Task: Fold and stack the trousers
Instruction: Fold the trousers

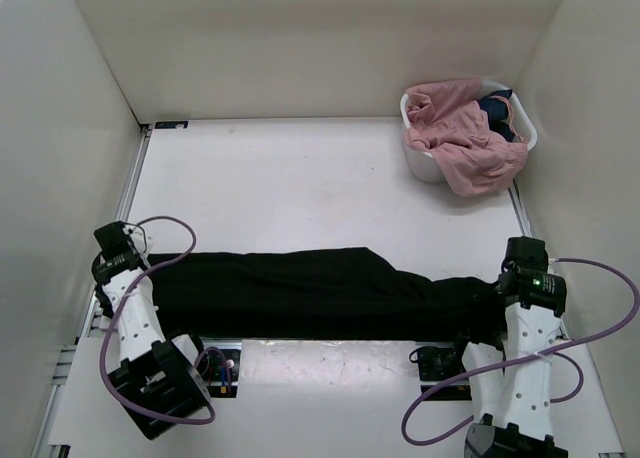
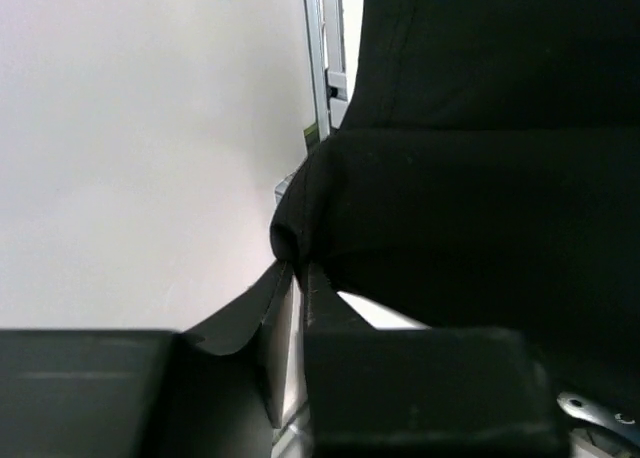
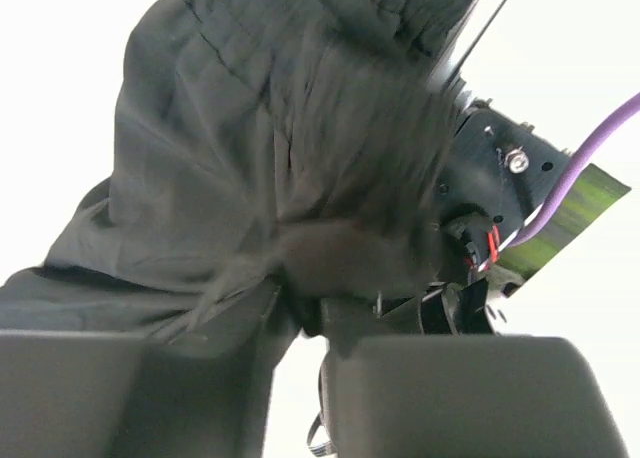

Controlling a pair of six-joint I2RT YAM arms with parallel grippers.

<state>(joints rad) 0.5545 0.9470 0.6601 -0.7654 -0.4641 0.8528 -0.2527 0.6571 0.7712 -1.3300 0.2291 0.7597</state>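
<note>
The black trousers (image 1: pixel 320 288) lie stretched in a long band across the near part of the table, from one arm to the other. At the band's left end, my left gripper (image 1: pixel 153 276) is shut on a pinch of the cloth. In the left wrist view the fabric (image 2: pixel 480 178) bunches right at that gripper's tips (image 2: pixel 298 268). My right gripper (image 1: pixel 497 298) is at the band's right end. In the right wrist view its jaws (image 3: pixel 305 308) stand a little apart, and the blurred cloth (image 3: pixel 250 128) still sits bunched over the tips.
A white basket (image 1: pixel 425 165) stands at the back right, with pink garments (image 1: pixel 460 138) spilling over its rim and a dark blue garment (image 1: pixel 495 110) inside. White walls close in the table on three sides. Purple cables loop beside both arm bases.
</note>
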